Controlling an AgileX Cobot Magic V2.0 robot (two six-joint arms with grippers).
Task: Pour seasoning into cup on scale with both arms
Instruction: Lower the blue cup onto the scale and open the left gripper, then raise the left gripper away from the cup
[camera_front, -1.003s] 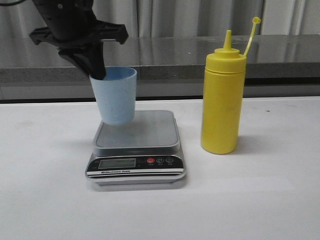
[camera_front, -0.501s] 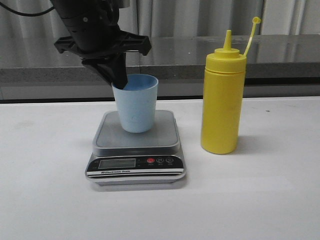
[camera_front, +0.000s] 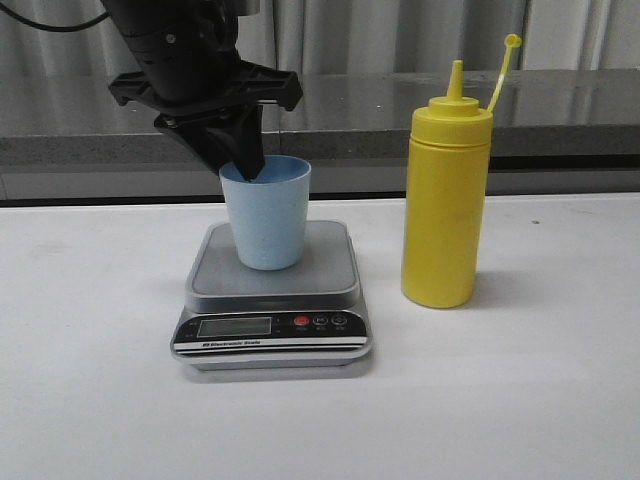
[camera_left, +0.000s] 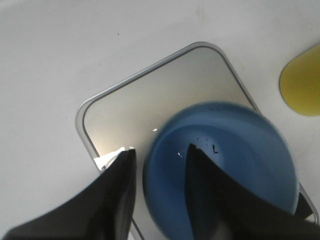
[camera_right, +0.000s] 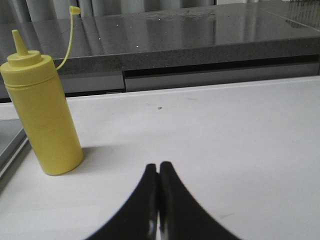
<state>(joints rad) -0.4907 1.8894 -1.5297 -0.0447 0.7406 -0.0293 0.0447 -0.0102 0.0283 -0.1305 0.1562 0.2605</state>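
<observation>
The black left gripper (camera_front: 243, 165) straddles the rim of the small pale blue plastic cup (camera_front: 267, 212), one finger inside. The cup stands on the flat silver-grey scale (camera_front: 273, 294). The right gripper (camera_right: 158, 172) is clenched on nothing, near the tall yellow squeeze bottle (camera_front: 446, 190).

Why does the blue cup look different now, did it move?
Yes. The cup, gripped by the left gripper, moved right and down onto the scale, toward the yellow bottle.

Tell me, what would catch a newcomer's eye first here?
Probably the tall yellow squeeze bottle, standing upright on the white table just right of the scale. Next, the pale blue cup on the scale's silver platform, with the black left gripper straddling its rim, one finger inside and one outside.
</observation>
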